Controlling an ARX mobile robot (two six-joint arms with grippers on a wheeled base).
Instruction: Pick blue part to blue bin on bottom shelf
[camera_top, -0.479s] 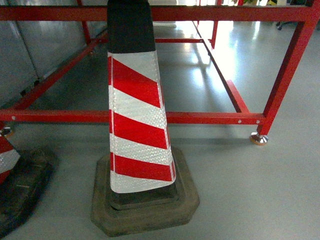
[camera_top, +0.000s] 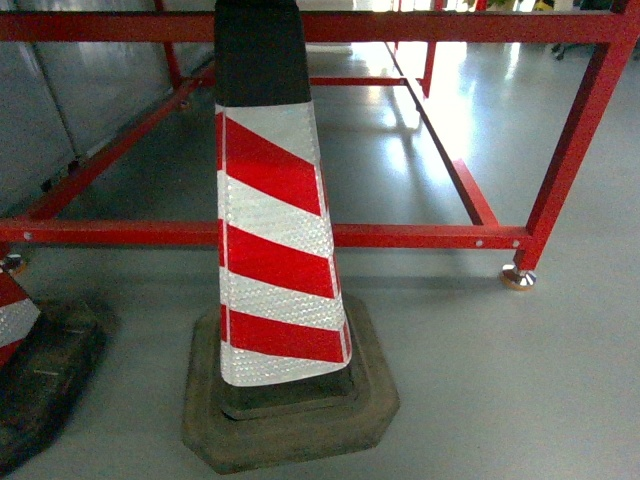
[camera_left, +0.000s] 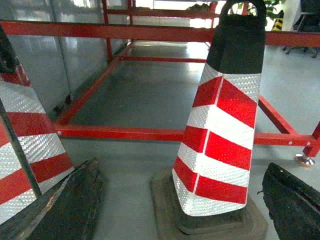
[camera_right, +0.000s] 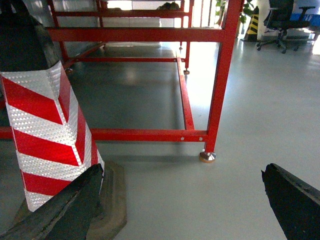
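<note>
claws both spread wide and empty: left claw frames a striped cone, right claw over floor.

Neither arm shows from the head camera. The left claw holds nothing, its two dark fingers spread wide at the bottom corners of its wrist view. The right claw is the same: fingers far apart, empty between them.
</note>
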